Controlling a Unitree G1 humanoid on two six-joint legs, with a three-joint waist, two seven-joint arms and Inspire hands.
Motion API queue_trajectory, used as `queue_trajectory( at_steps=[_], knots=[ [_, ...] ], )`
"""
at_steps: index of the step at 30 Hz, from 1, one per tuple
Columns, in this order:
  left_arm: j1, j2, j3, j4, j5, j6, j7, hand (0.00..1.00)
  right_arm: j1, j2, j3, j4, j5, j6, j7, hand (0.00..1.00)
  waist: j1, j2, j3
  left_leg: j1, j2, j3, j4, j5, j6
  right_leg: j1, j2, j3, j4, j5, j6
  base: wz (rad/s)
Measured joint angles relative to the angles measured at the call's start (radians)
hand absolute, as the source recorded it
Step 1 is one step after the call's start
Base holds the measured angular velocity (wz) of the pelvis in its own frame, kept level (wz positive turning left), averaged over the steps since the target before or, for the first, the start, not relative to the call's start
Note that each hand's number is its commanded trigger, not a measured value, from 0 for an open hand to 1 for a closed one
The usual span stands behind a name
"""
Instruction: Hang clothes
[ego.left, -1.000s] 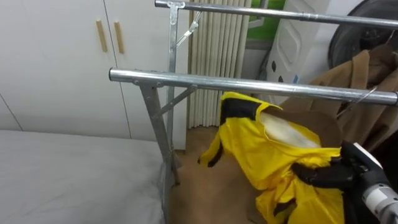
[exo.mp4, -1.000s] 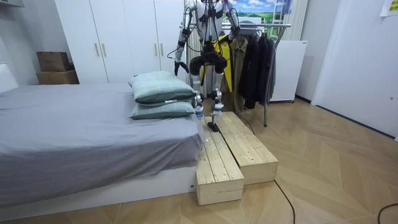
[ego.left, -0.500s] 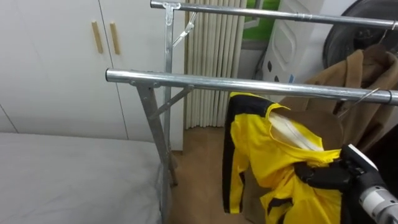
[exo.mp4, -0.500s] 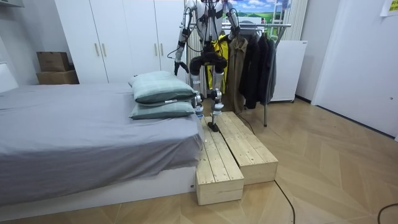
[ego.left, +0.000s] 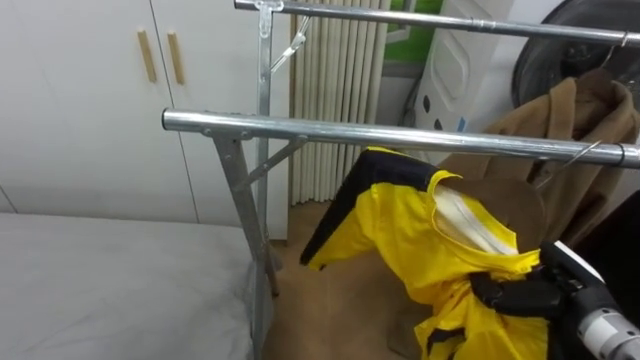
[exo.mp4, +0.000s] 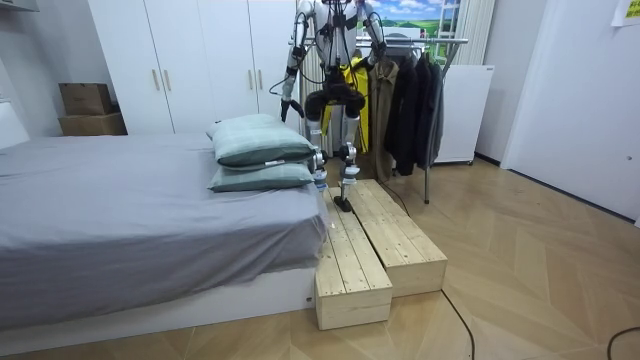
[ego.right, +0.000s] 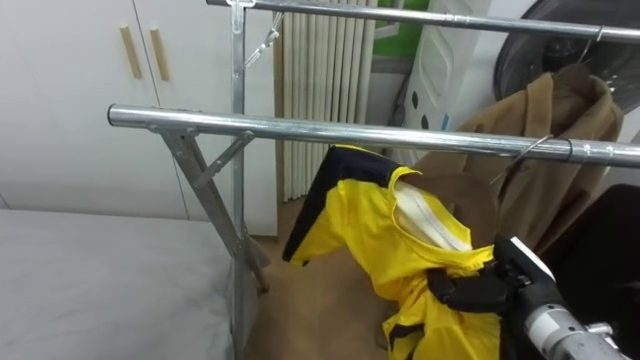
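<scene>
Clothes rack: lower rail (ego.left: 400, 133) has a bare stretch from its left end to the brown coat (ego.left: 585, 115) at the right; upper rail (ego.left: 430, 20) runs behind it. Bed (ego.left: 100, 290): edge lies beside the rack's leg.

Yellow jacket (ego.left: 415, 225): below the lower rail, apart from it.

Right robot hand (ego.left: 518, 297): curled tight into the jacket's cloth.

Left robot hand (exo.mp4: 283, 106): hangs at the robot's side; open.

Rail (ego.left: 400, 135) of bare metal with dull galvanised sheen, yellow jacket (ego.left: 415, 235) of smooth, faintly glossy cloth, brown coat (ego.left: 585, 115) of matt felt-like cloth, wardrobe doors (ego.left: 70, 120) smooth and matt with pale wooden handles (ego.left: 146, 55), bed sheet (ego.left: 110, 290) of matt cloth.
</scene>
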Motion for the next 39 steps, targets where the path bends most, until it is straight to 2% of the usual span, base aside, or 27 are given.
queue_trajectory(
  at_steps=[13, 16, 21, 27, 31, 34, 39],
  knots=[
    [-0.002, 0.0, 0.002, -0.002, -0.002, -0.007, 0.001, 0.0, 0.016, 0.001, -0.001, 0.0, 0.016, 0.0, 0.011, 0.0, 0.003, -0.002, -0.0013, 0.011, 0.0, 0.007, -0.001, 0.0, 0.0, 0.004, 0.004, 0.02, 0.002, 0.0, 0.0, -0.04],
    [0.0, 0.0, 0.0, -0.002, -0.004, -0.006, 0.005, 0.0, 0.028, 0.025, -0.001, 0.0, 0.093, 0.0, 0.003, 0.0, 0.003, -0.002, -0.001, 0.015, 0.0, 0.007, -0.001, 0.0, 0.0, 0.007, 0.006, 0.023, 0.002, 0.0, 0.0, -0.04],
    [-0.001, -0.001, -0.001, -0.003, -0.023, -0.006, 0.019, 0.0, 0.066, 0.097, -0.009, 0.001, 0.239, 0.0, -0.025, 0.0, 0.003, 0.001, 0.0008, 0.017, 0.001, 0.006, -0.005, 0.0, 0.0, 0.011, 0.005, 0.008, -0.002, 0.0, 0.0, 0.05],
    [0.002, -0.018, -0.004, -0.003, -0.022, -0.006, 0.016, 0.0, 0.087, 0.153, 0.008, 0.098, 0.287, 0.001, -0.03, 0.0, 0.005, 0.005, 0.0009, 0.012, 0.0, 0.006, -0.006, 0.0, 0.0, 0.004, 0.003, 0.009, 0.002, 0.0, 0.0, 0.01],
    [0.005, -0.02, -0.005, -0.002, -0.022, -0.005, 0.014, 0.0, 0.087, 0.16, 0.011, 0.119, 0.318, 0.002, -0.03, 0.0, 0.006, 0.008, -0.0009, 0.008, 0.0, 0.006, -0.006, 0.0, 0.0, 0.0, 0.003, 0.008, 0.003, 0.0, 0.0, 0.0],
    [0.008, -0.02, -0.011, -0.002, -0.024, -0.006, 0.015, 0.0, 0.09, 0.16, 0.011, 0.119, 0.404, 0.002, -0.03, 0.0, 0.004, 0.012, -0.0029, 0.008, 0.0, 0.006, -0.006, 0.0, 0.0, 0.001, 0.003, 0.003, 0.003, 0.0, 0.0, 0.01],
    [0.007, -0.03, -0.033, 0.001, -0.034, -0.006, 0.017, 0.0, 0.103, 0.176, 0.011, 0.118, 0.545, -0.011, -0.031, 0.0, 0.004, 0.033, -0.0056, 0.012, 0.0, 0.002, -0.006, 0.0, 0.0, 0.004, 0.002, 0.002, 0.004, 0.0, 0.0, 0.0]
  ],
)
